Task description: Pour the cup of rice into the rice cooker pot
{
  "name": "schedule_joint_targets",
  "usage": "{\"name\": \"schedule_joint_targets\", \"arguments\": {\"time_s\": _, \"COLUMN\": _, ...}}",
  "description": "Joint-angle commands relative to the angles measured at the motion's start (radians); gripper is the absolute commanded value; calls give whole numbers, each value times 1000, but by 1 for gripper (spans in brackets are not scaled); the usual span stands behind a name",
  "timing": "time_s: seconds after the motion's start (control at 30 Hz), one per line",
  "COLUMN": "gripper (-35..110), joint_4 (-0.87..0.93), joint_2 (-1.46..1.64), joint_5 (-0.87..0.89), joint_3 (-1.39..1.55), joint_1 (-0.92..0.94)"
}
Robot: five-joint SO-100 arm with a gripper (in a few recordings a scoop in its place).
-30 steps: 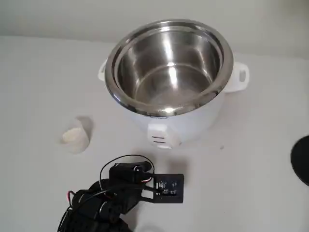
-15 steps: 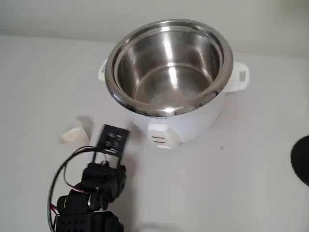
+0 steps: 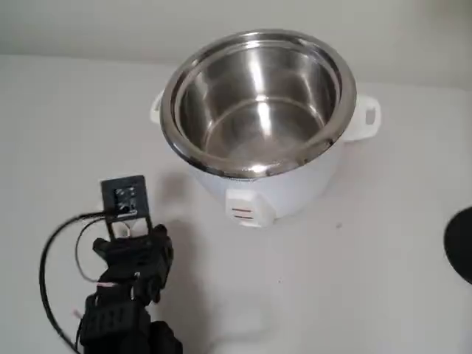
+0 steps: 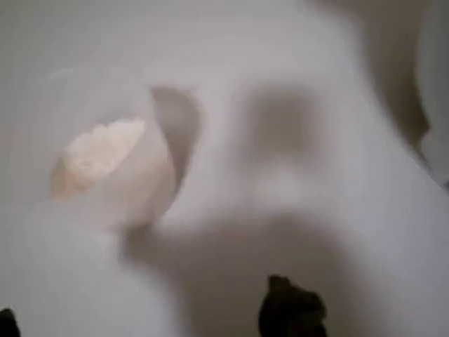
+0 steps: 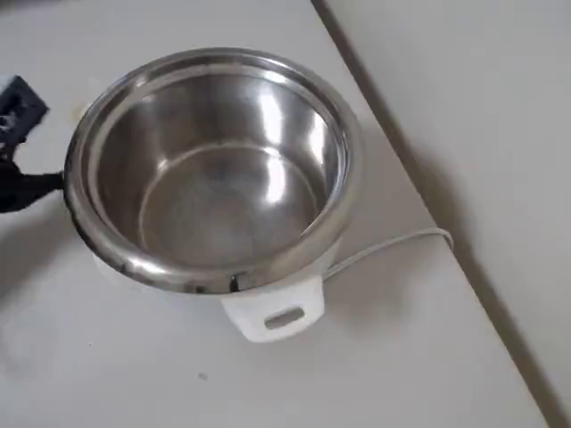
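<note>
The wrist view is blurred. In it the small translucent cup [image 4: 105,165] stands upright on the white table at upper left, with off-white rice [image 4: 98,154] inside. My gripper [image 4: 147,319] is open: its two dark fingertips [image 4: 291,309] sit far apart at the bottom edge, short of the cup and not touching it. In the overhead view my black arm [image 3: 125,265] stands at lower left, and its wrist board [image 3: 124,198] covers the cup's spot. The shiny steel rice cooker pot [image 3: 346,81] [image 5: 350,160] is to the right, open, with no rice visible inside.
The pot sits in a white cooker body [image 3: 295,192] with side handles [image 3: 366,118]. A white cord [image 5: 393,245] runs from the cooker toward the table edge. A dark round thing [image 3: 461,243] shows at the right edge of the overhead view.
My arm has swung left from in front of the cooker to over the cup. The cup, visible before in the overhead view, is now hidden under my wrist.
</note>
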Motion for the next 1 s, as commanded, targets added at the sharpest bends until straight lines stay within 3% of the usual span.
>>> {"name": "schedule_joint_targets", "arguments": {"time_s": 0.0, "gripper": 47, "joint_4": -634, "joint_2": -517, "joint_5": -35, "joint_3": -41, "joint_1": -18}}
{"name": "schedule_joint_targets", "arguments": {"time_s": 0.37, "gripper": 58, "joint_4": -1589, "joint_2": -1430, "joint_5": -52, "joint_3": -305, "joint_1": -94}}
{"name": "schedule_joint_targets", "arguments": {"time_s": 0.5, "gripper": 60, "joint_4": -1796, "joint_2": -1663, "joint_5": -81, "joint_3": -400, "joint_1": -143}}
{"name": "schedule_joint_targets", "arguments": {"time_s": 0.67, "gripper": 60, "joint_4": -1856, "joint_2": -1778, "joint_5": -89, "joint_3": -548, "joint_1": -166}}
{"name": "schedule_joint_targets", "arguments": {"time_s": 0.97, "gripper": 59, "joint_4": -1720, "joint_2": -1787, "joint_5": -81, "joint_3": -793, "joint_1": -109}}
